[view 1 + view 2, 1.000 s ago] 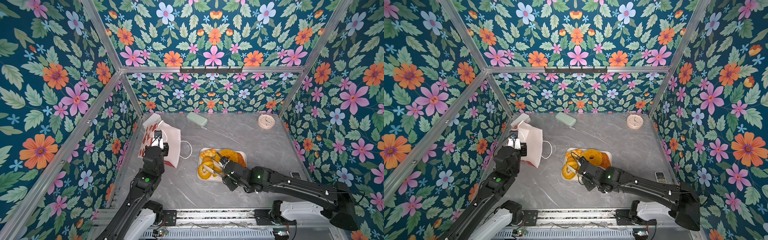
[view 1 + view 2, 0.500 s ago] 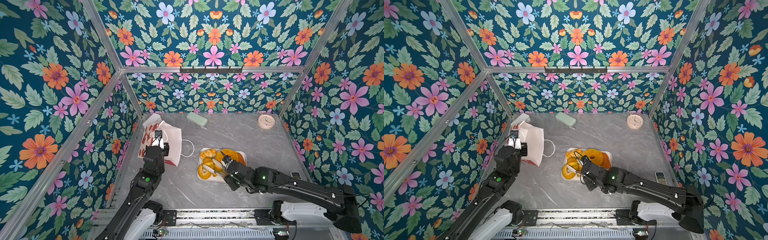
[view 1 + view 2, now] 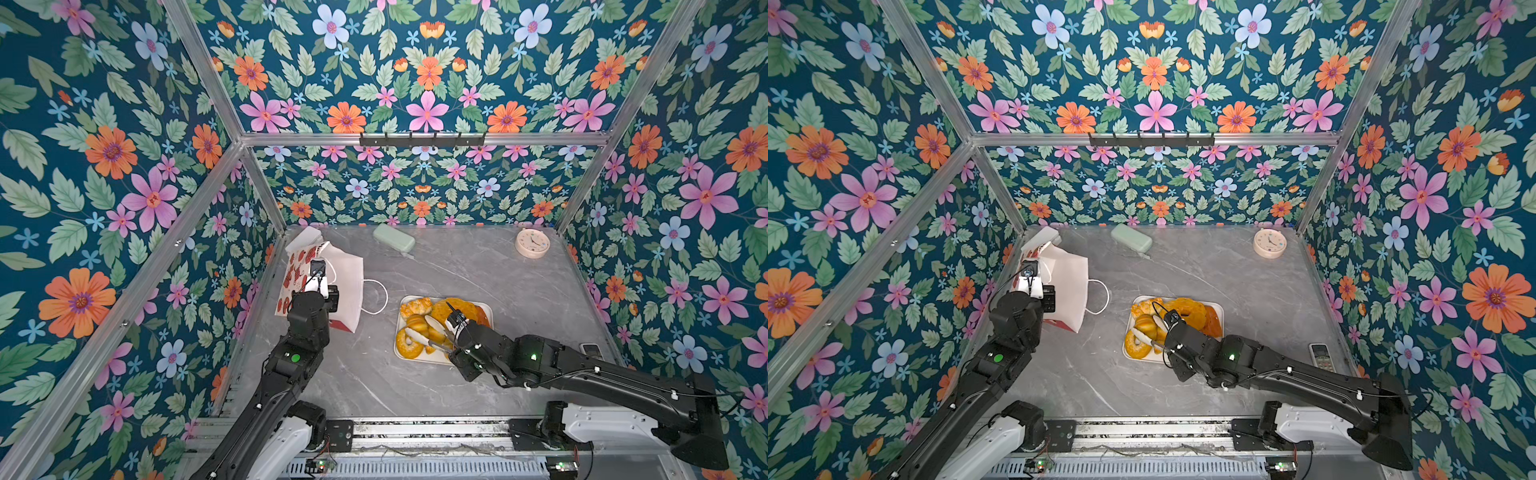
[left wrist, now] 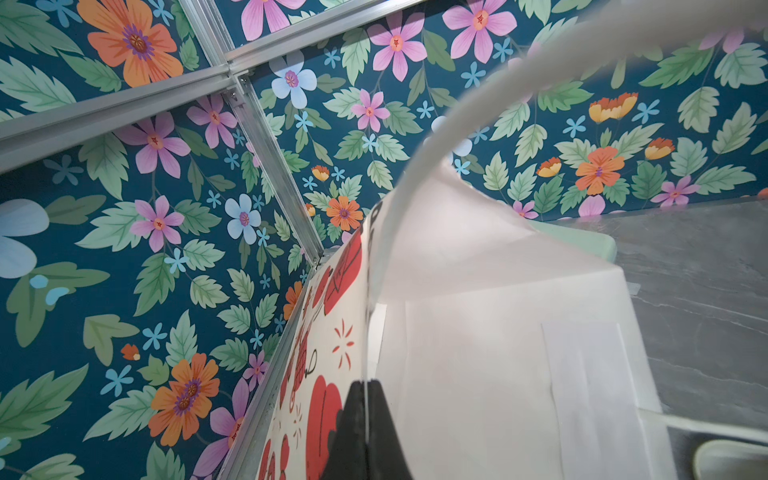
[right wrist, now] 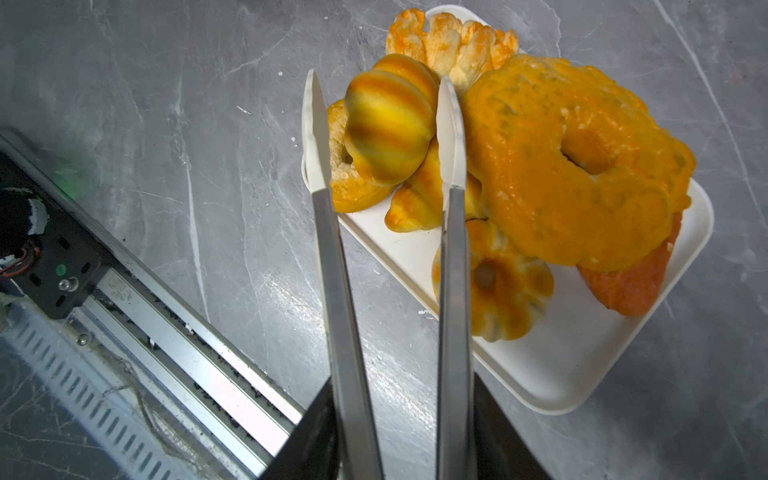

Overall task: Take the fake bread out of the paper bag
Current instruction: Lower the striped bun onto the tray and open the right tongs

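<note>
Bread [image 3: 441,325] lies heaped on a white tray [image 5: 582,374] just ahead of the right gripper [image 5: 403,386], already out of the paper bag [image 3: 345,282]. That gripper is clamped on a pair of tongs [image 5: 332,270], whose long arms run forward from its jaws and stand apart at the tips. A striped roll [image 5: 388,124] sits between those tips, perched on a small ring bun [image 5: 349,178] and a croissant [image 5: 419,199]. One tip looks to be touching the roll, while the other stands just clear of it. A large ring [image 5: 582,166] lies close against the outer side of the touching tip.

Well away from all this, the left gripper [image 4: 368,386] is pinched together on the top edge of the bag's wall. Past its fingers I see only white inner paper, so I cannot tell whether any bread is left inside.

The step in hand looks like letting the roll go onto the pile. To do it well, I would spread the tips a touch wider until both are free. Then I would draw the tongs straight back along their own line and up, never sideways. The roll is round and sits high, so a nudge could tip it off the tray onto the table [image 5: 166,124]. The ring beside the tip could snag too.
</note>
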Robot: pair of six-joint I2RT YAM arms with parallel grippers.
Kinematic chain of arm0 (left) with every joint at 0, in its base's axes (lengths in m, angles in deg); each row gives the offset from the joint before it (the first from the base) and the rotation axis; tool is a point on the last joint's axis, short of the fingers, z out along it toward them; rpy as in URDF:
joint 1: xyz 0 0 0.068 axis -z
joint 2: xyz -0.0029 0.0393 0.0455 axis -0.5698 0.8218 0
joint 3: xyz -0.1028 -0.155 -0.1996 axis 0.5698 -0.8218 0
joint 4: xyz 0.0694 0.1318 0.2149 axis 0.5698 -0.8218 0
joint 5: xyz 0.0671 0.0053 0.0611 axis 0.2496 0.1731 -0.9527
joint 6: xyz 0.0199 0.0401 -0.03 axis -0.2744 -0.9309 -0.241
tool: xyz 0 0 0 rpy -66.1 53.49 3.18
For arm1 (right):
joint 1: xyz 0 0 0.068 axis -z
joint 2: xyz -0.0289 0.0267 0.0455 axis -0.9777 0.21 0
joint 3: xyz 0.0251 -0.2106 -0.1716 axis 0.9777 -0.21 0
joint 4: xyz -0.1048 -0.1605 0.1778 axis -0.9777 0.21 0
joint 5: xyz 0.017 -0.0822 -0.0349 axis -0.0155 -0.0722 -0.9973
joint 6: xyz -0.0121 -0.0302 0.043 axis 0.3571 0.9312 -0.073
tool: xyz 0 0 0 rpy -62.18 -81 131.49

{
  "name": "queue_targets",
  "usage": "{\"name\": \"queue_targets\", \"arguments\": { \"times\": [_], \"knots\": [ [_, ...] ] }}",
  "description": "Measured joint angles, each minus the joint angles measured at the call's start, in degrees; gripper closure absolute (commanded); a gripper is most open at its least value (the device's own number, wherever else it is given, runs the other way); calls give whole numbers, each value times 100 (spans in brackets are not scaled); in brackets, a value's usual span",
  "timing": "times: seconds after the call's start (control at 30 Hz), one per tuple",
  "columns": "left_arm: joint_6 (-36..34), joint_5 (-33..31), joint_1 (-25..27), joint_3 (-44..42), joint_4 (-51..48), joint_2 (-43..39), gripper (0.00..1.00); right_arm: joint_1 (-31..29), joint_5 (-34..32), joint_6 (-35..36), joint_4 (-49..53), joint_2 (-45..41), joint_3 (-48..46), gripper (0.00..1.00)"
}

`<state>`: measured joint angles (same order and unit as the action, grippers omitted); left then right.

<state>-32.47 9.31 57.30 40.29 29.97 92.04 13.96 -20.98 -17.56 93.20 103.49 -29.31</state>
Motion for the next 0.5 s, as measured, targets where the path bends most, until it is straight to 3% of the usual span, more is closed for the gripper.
{"name": "queue_targets", "arguments": {
  "times": [0.5],
  "knots": [
    [15,68,-4,0,0,0,100,-116,-90,4,-400,-142,-142,56]
  ]
}}
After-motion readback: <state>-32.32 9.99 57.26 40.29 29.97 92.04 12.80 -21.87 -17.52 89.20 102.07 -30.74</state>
